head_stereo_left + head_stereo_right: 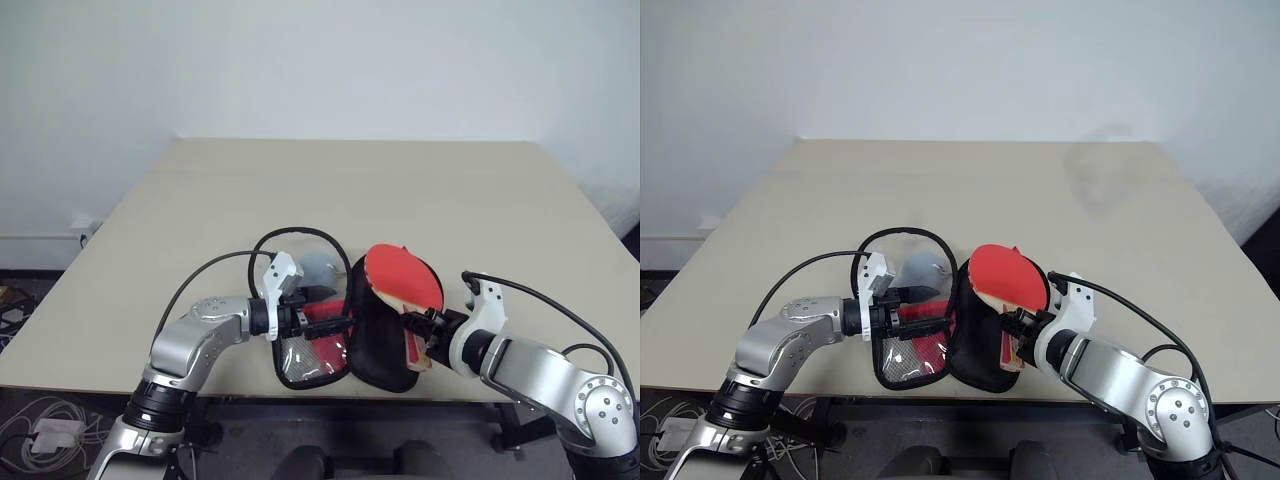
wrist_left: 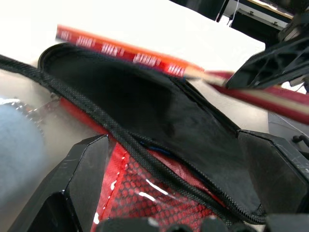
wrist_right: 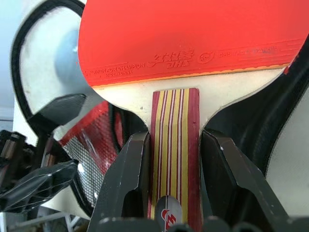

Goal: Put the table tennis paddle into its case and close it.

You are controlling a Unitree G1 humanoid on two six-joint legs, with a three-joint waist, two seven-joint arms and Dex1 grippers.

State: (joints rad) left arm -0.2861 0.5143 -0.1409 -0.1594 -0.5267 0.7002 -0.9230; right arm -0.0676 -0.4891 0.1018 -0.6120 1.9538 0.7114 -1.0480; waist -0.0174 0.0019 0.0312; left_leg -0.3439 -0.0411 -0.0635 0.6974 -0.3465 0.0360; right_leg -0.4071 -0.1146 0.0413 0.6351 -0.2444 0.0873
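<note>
Right hand (image 1: 432,327) clenches the paddle (image 1: 403,277) by its handle, blade over the open case (image 1: 375,345). Left hand (image 1: 325,322) spreads wide, fingers straddling the case's near flap.

Your arms: silver-grey metal shells, ribbed black joint collars | wrists: white camera brackets | cables: black, looping from each forearm to its bracket | left gripper (image 1: 322,322), right gripper (image 1: 412,325): angular black fingers
</note>
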